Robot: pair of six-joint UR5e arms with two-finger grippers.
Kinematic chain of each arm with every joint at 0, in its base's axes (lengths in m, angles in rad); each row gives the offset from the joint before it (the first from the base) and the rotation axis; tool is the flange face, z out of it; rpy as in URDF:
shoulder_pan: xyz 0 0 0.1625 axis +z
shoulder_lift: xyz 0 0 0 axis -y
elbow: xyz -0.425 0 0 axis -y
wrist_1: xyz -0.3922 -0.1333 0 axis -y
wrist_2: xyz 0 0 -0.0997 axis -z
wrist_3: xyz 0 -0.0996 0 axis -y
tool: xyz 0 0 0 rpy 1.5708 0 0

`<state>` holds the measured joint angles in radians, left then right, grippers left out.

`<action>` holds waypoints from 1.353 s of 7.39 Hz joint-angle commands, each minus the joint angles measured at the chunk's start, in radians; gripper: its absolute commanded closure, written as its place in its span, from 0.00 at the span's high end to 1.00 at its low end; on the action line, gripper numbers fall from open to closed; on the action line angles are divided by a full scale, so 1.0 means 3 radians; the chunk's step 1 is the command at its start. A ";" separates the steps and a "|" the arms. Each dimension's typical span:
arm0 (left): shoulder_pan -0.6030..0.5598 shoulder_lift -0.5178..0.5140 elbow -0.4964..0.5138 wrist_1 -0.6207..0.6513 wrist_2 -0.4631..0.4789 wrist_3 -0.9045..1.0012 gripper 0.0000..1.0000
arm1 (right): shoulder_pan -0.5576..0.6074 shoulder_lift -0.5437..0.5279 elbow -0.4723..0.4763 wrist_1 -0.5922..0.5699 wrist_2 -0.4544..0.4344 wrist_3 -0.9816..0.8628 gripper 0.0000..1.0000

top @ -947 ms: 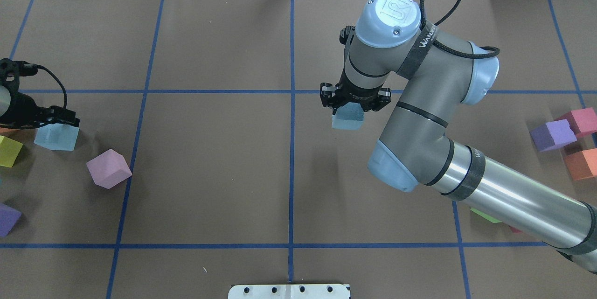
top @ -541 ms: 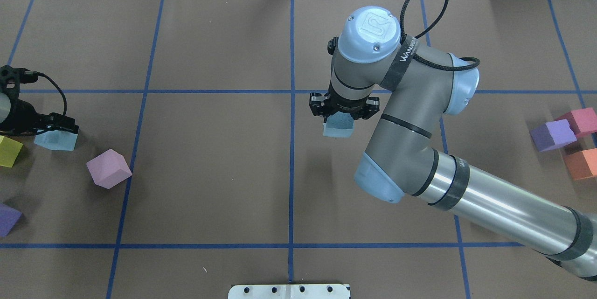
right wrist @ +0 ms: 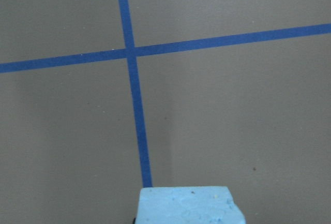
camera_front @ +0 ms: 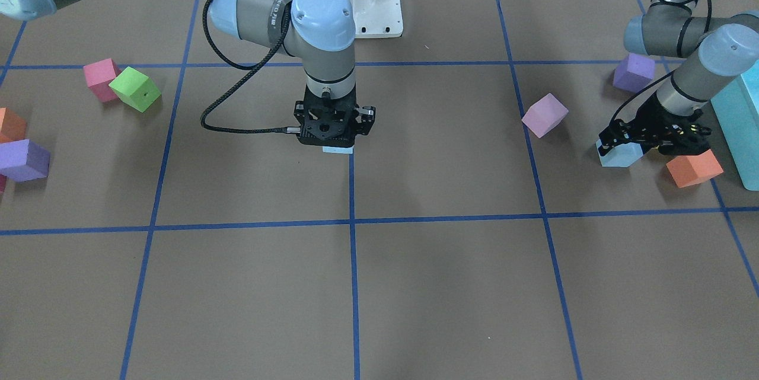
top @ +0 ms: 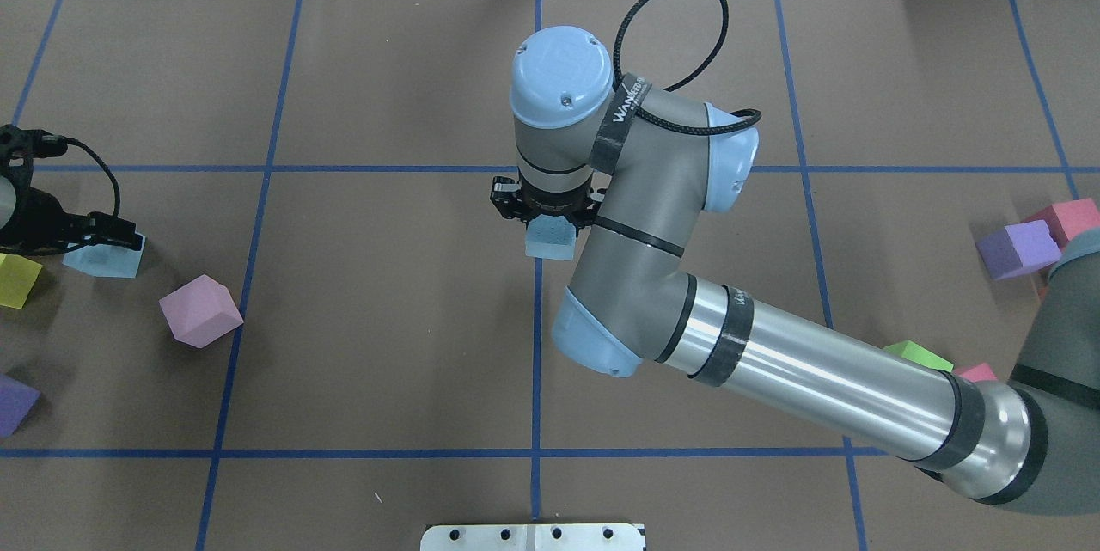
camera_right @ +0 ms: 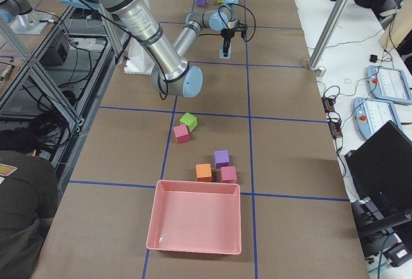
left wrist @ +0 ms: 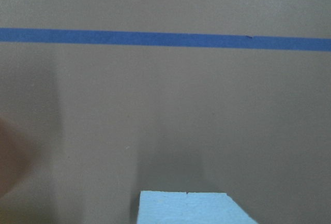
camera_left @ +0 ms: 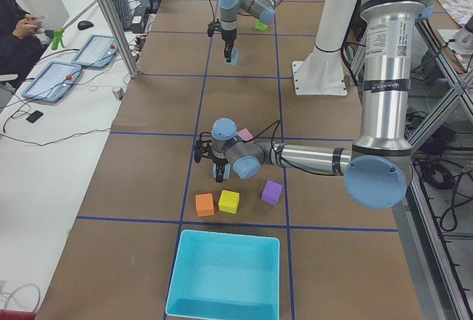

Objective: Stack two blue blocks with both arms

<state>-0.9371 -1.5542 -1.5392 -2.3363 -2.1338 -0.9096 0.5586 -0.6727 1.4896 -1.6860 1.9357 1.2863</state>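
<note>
At the centre gridline, the right end effector (top: 545, 216) grips one blue block (top: 550, 240); the front view shows only its edge. Far left, the left end effector (camera_front: 646, 138) is down at the other blue block (camera_front: 619, 156) on the surface (camera_front: 450, 285); whether it has closed is unclear.

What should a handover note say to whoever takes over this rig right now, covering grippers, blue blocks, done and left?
Right gripper: shut on a blue block, held over the table's centre line of blue tape.
Left gripper: down at the second blue block near the table's left end, beside the orange cube and the turquoise box; whether it has closed is unclear.
Done: one block picked and carried to the middle.
Left: set that block down, secure and bring the second one, place it on top, release. Nothing is stacked yet.
</note>
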 commanded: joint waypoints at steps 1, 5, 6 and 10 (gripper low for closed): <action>0.0004 0.0001 -0.0003 0.0000 0.0000 0.0000 0.94 | -0.0001 0.0079 -0.0188 0.0137 -0.0025 -0.0003 0.50; 0.0004 -0.0004 -0.0008 0.0000 -0.0005 -0.0005 0.59 | -0.0006 0.0084 -0.0425 0.0451 -0.0071 0.0023 0.66; 0.0004 -0.0004 -0.0008 0.0000 -0.0005 -0.0010 0.46 | -0.0006 0.0089 -0.0425 0.0451 -0.0076 0.0018 0.66; -0.0204 -0.0101 -0.0364 0.0560 -0.0514 0.0056 0.40 | -0.0067 0.0084 -0.0435 0.0456 -0.0168 0.0028 0.66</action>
<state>-0.9554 -1.5721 -1.5976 -2.2556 -2.2087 -0.9049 0.5463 -0.6460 1.3603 -1.5505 1.8999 1.2933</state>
